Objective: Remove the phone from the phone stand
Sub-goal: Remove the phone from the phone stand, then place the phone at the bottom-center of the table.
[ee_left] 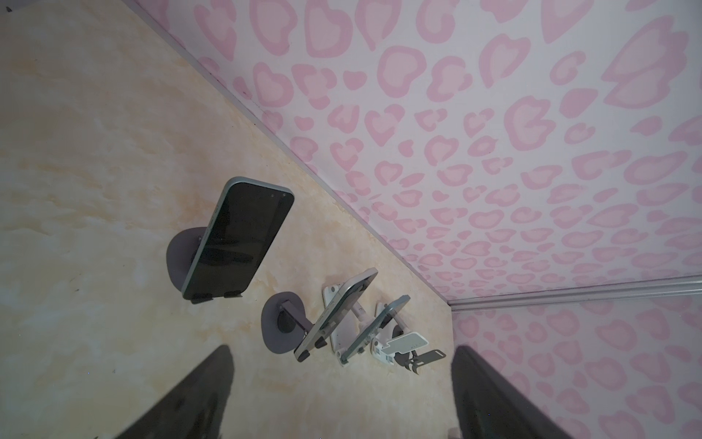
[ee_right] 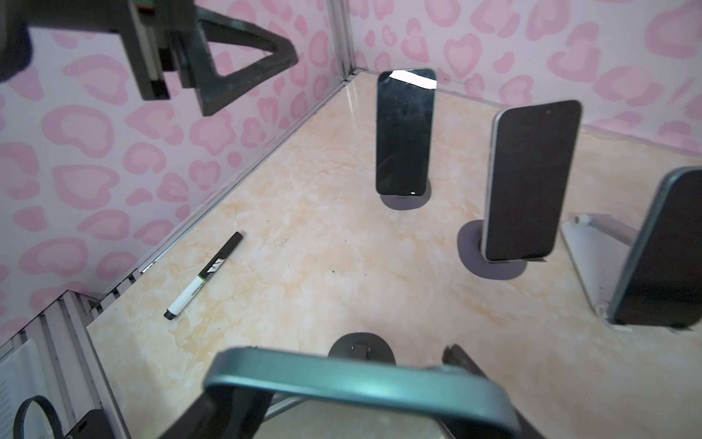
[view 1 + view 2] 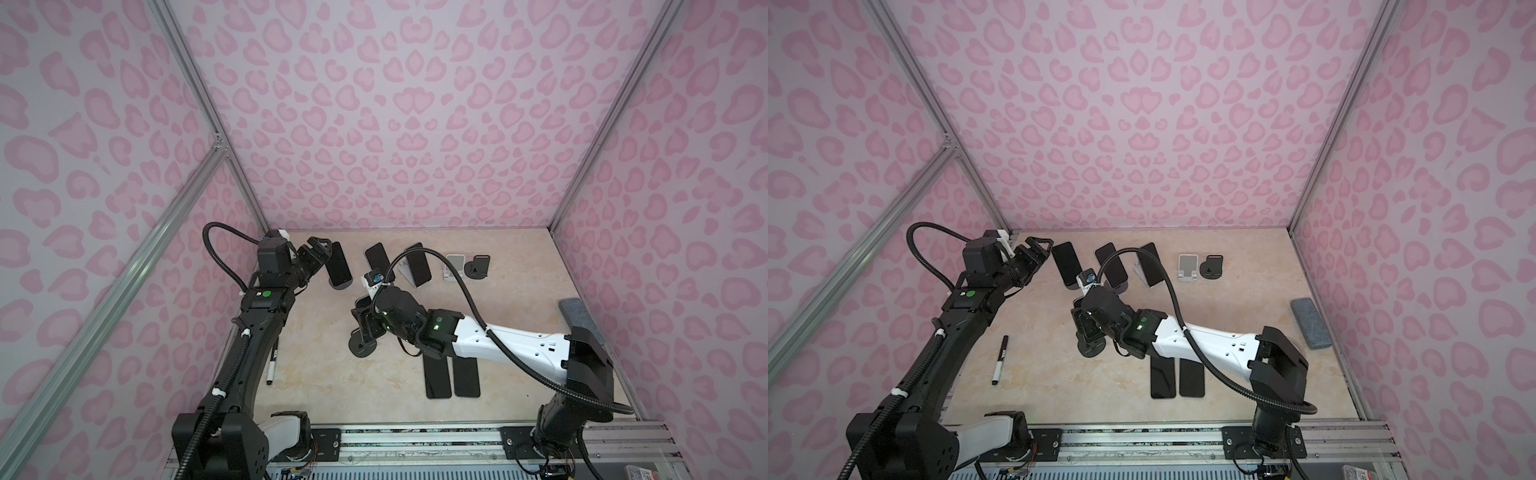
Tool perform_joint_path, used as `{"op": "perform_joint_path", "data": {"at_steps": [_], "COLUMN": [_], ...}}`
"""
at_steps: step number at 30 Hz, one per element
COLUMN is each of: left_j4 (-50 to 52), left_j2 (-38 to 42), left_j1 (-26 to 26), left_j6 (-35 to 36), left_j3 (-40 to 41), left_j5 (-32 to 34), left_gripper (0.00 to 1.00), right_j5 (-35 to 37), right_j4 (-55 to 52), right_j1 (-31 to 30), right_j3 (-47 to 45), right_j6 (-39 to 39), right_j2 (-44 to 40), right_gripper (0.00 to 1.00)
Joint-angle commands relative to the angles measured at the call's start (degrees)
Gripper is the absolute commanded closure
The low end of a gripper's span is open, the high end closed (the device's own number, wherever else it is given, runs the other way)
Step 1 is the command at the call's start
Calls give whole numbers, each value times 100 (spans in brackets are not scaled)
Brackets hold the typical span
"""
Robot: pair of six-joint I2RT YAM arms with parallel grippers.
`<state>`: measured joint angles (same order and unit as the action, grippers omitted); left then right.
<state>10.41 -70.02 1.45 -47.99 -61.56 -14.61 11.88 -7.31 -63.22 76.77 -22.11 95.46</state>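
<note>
Right gripper [image 3: 365, 321] clamped the teal-edged phone [image 2: 357, 384] by its sides over the black phone stand [image 3: 360, 345], whose round base showed at the gripper's 6 o'clock in a top view; left gripper [image 3: 318, 249], off at 10 o'clock, hung wide open and empty beside another propped phone [image 3: 338, 266]

Pink heart-print walls [image 3: 415, 124], beige marbled tabletop [image 3: 316, 374]

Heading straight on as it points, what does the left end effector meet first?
Probably the silver-edged phone propped on a dark round stand: the wrist view frames it between the fingers of the left end effector. The nearer green-edged phone sits off to one side. Height is unclear.
</note>
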Motion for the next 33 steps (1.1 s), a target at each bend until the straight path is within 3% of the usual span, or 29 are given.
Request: {"op": "perform_joint_path", "data": {"at_steps": [1,6,10,16,23,33], "left_j4": [-243,-153,151,484,934,2120], "left_j2": [35,-19,-47,395,2200,3671], "left_j1": [221,1113,2157,2941,3177,3177], "left_j6": [308,749,1282,1177,1045,1241], "left_j3": [-87,-219,-373,-14,1354,1891], "left_j5": [-72,83,665,757,1319,2594], "left_gripper": [7,7,7,9,9,8], "right_j5": [302,512,862,1115,1229,1867], "right_j4": [-187,-397,-620,-673,-806,-1432], "right_j1": [104,356,464,488,452,-143], "right_j3": [-345,-1094,-1598,-2304,-2592,-1744], "right_j6": [-115,-404,-654,-934,-1265,-2168], "right_j2": [-381,-1111,-1695,-2433,-2647,-1564], "right_gripper": [35,36,36,35,36,36]}}
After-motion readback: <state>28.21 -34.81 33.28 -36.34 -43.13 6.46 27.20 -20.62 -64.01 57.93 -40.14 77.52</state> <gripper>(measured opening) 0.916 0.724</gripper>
